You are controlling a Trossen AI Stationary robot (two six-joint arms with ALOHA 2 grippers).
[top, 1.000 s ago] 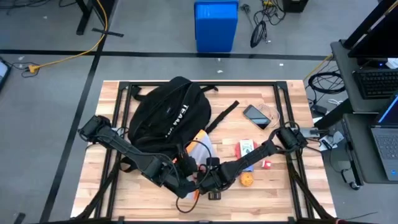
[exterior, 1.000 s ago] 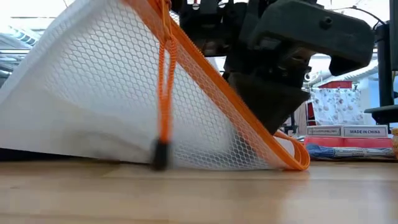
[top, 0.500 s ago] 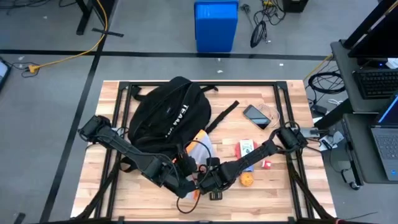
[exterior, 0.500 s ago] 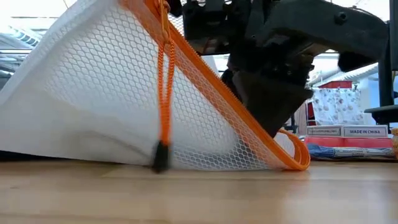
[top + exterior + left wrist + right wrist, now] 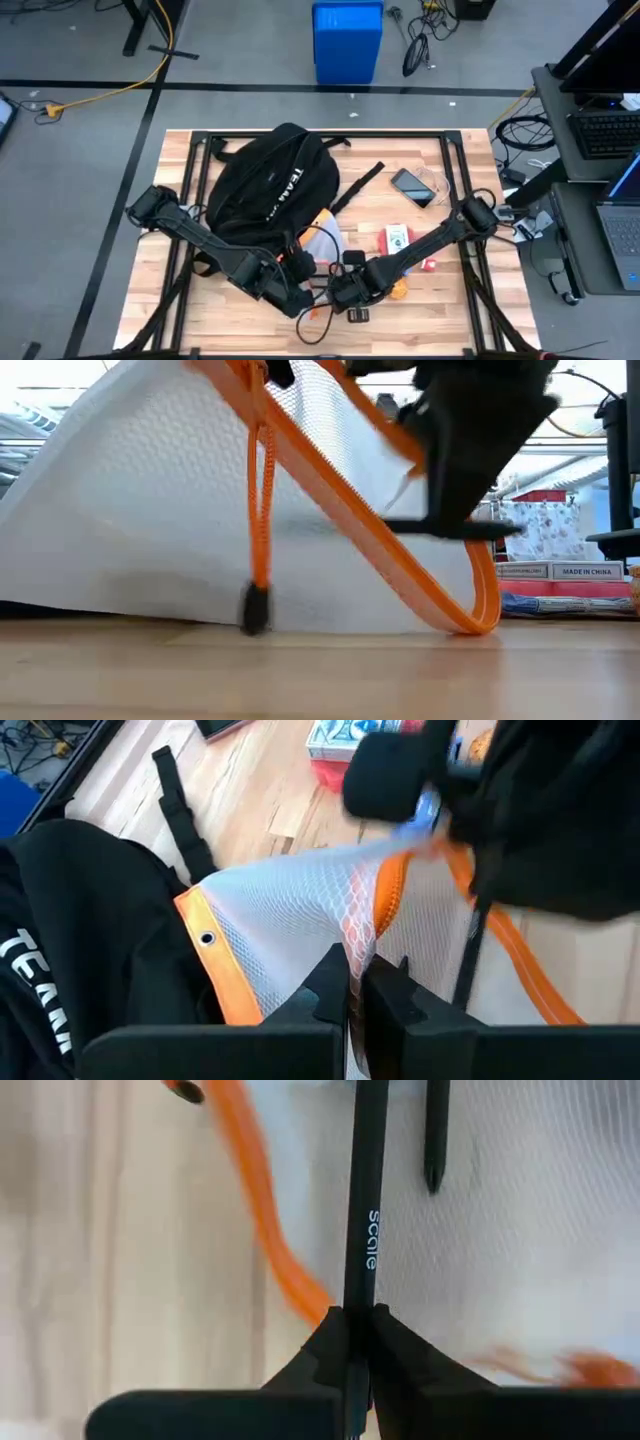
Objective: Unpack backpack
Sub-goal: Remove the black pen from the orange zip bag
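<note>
The black backpack [image 5: 270,185] with white lettering lies on the table's far left. Against its near side a white mesh pouch [image 5: 320,242] with orange trim [image 5: 330,490] is held up, its orange zipper cord [image 5: 262,510] hanging to the table. My left gripper [image 5: 352,992] is shut on the pouch. My right gripper [image 5: 358,1342] is just right of the pouch's mouth, shut on a black pen [image 5: 365,1200]. A second dark pen [image 5: 433,1140] lies against the mesh. My left gripper pinches the pouch's mesh wall [image 5: 350,935] beside the orange zipper, between its two fingers. The pouch's upper part is raised, and its lower edge [image 5: 150,610] rests on the table. My right gripper pinches the pen's shaft [image 5: 358,1295] between its two fingers. The pen runs on forward from the fingertips and, in the low view [image 5: 450,528], sits about level, clear of the table.
To the right on the table lie a phone [image 5: 412,187], a small card box [image 5: 397,238], a red item [image 5: 428,263] and an orange ball [image 5: 399,289]. A black strap [image 5: 360,185] trails from the backpack. A blue bin [image 5: 347,40] stands on the floor beyond the far edge.
My right gripper has pulled back from the pouch toward the table's right and risen, taking the black pen with it. The pouch's orange-edged mouth has spread wider. My left gripper has kept its hold in place.
</note>
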